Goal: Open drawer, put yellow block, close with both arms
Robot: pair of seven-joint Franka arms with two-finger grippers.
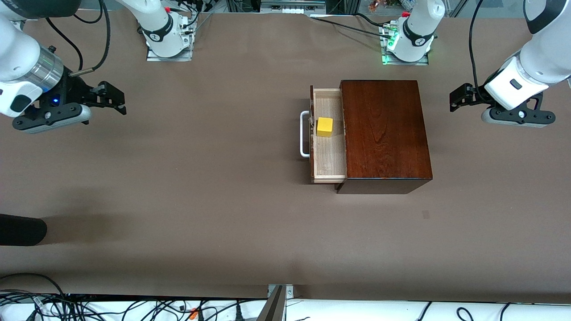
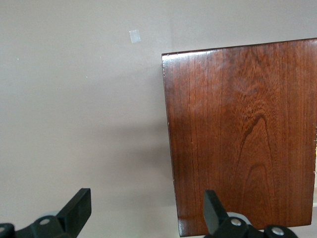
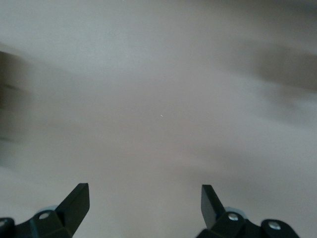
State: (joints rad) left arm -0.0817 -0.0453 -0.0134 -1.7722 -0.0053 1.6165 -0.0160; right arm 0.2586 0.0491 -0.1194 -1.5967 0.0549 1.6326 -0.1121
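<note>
The drawer (image 1: 330, 156) stands pulled out of the dark mahogany box (image 1: 383, 129), its white bar handle (image 1: 304, 133) facing the right arm's end of the table. The yellow block (image 1: 324, 126) lies inside the pale tray, close to the drawer's front. My left gripper (image 1: 455, 100) hangs open and empty over the table beside the box's back end; the left wrist view shows it (image 2: 147, 198) over the box's edge (image 2: 242, 134). My right gripper (image 1: 119, 101) is open and empty over bare table well away from the handle, and its wrist view (image 3: 145, 191) shows only tabletop.
A small grey tape mark (image 1: 426, 214) lies on the brown table nearer the front camera than the box. A dark rounded object (image 1: 22, 229) pokes in at the right arm's end. Cables (image 1: 134, 307) run along the near edge.
</note>
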